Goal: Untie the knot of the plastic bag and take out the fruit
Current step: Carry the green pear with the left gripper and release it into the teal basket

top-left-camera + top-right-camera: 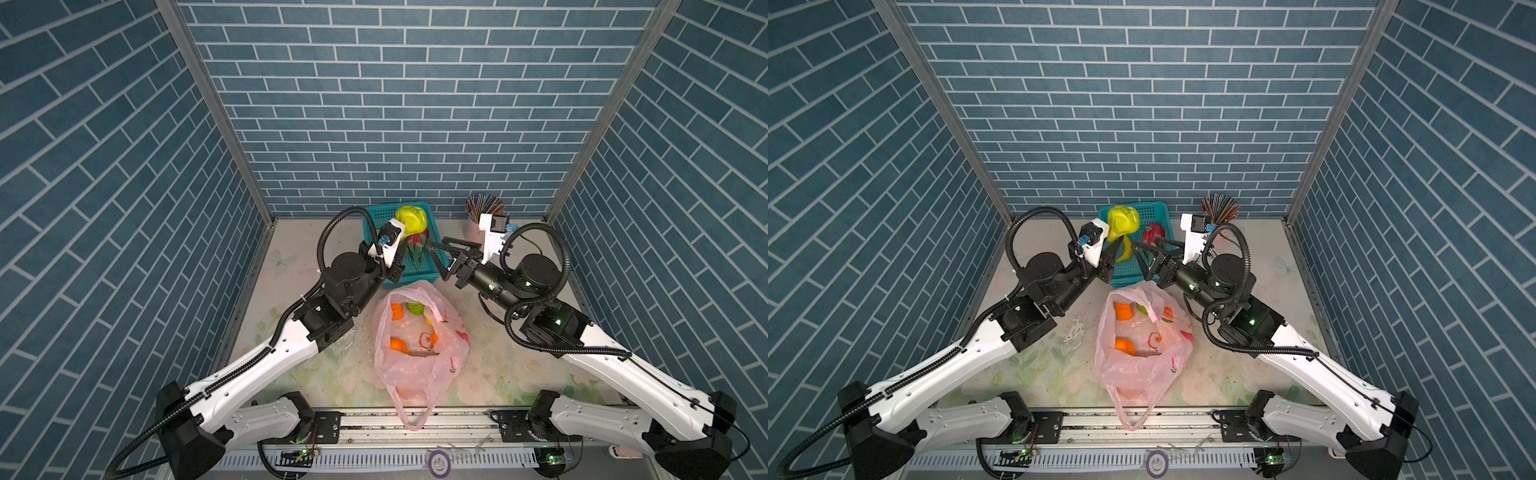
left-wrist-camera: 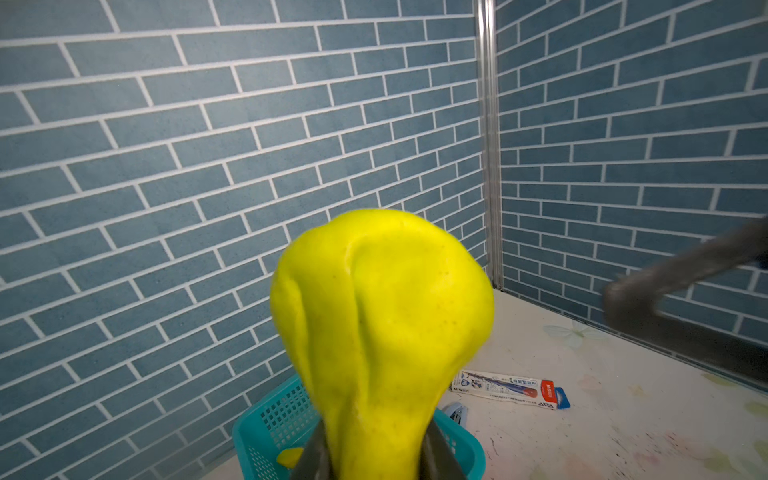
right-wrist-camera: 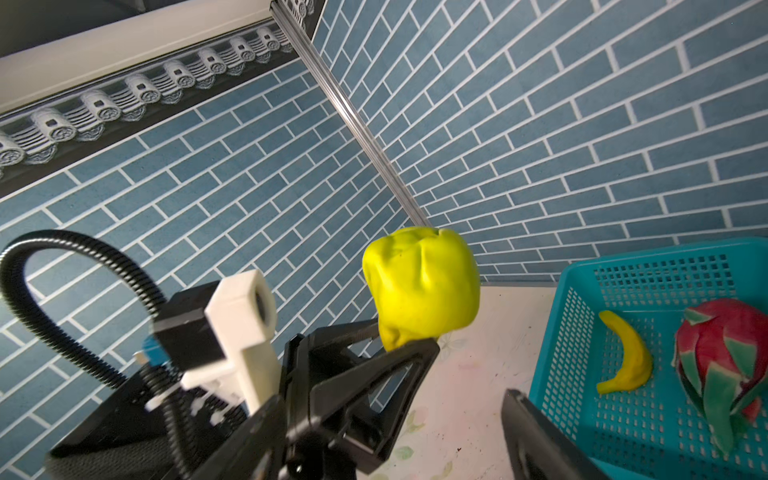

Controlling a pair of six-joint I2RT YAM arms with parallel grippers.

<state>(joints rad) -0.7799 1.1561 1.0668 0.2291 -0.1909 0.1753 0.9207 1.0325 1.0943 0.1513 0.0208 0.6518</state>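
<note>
Yellow squashy toy fruit (image 2: 382, 324) sits pinched in left gripper (image 2: 376, 451) by teal mesh basket (image 3: 582, 291), probably for dropping in; right gripper (image 1: 436, 262) spread wide, empty.

A teal basket (image 3: 648, 274) stands at the back wall (image 1: 415, 124), a yellow banana (image 3: 627, 357) inside it. Right of it, a cup of coloured pencils (image 1: 484, 206). A small printed box (image 2: 509, 388) lies on the flowered tablecloth (image 2: 631, 399).

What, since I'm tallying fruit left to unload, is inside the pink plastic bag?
Through the plastic bag's open mouth show a far orange, a green fruit and a near orange. Crumpled pink film covers the rest, so more may be hidden.
</note>
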